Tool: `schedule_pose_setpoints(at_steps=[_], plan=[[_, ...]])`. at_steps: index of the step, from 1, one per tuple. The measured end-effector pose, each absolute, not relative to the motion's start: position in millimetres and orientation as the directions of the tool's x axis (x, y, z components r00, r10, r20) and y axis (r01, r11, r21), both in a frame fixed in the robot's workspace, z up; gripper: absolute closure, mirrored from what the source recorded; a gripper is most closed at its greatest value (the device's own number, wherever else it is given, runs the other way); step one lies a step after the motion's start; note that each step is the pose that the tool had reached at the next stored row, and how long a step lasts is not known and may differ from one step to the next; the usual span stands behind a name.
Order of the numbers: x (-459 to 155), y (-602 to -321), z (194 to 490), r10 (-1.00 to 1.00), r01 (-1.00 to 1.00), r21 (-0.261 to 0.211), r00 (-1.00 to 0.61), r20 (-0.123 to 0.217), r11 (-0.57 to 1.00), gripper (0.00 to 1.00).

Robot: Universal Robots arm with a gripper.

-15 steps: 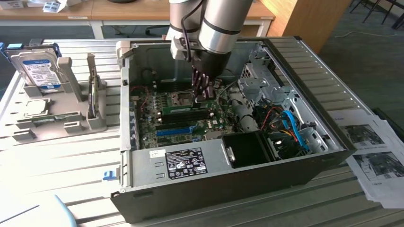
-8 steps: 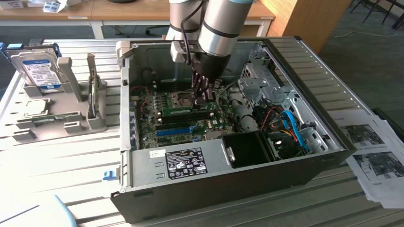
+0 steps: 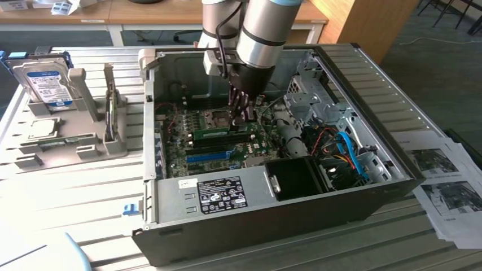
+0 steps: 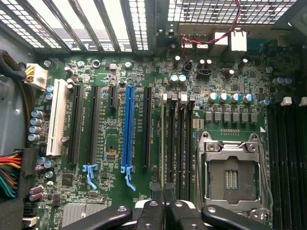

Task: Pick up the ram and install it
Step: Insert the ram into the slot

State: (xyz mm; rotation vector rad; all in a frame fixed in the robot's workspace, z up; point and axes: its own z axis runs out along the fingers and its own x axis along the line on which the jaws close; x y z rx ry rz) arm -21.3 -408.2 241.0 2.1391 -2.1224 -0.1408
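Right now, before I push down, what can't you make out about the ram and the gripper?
- Ram seating: it is edge-on in the wrist view and too thin to judge.
- Gripper hold on the ram: the gripper itself covers the contact in the wrist view, and it is too small to tell in the exterior view.

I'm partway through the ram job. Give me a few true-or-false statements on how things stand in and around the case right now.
1. The gripper is inside the open computer case, over the motherboard. True.
2. The hard drive is mounted inside the case. False: it stands in a grey holder at the exterior view's left of the case.
3. A cooler covers the CPU socket. False: the socket is uncovered.
4. The blue slot lies between the white slot and the memory slots. True.
5. The gripper stands wide open. False: it is shut.
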Motion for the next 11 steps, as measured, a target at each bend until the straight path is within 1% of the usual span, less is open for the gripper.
schedule_pose_setpoints(at_steps=[11], plan=[[-21.3, -408.2, 237.2, -1.000, -0.988, 0.154, 0.010, 0.022, -0.006, 0.89]])
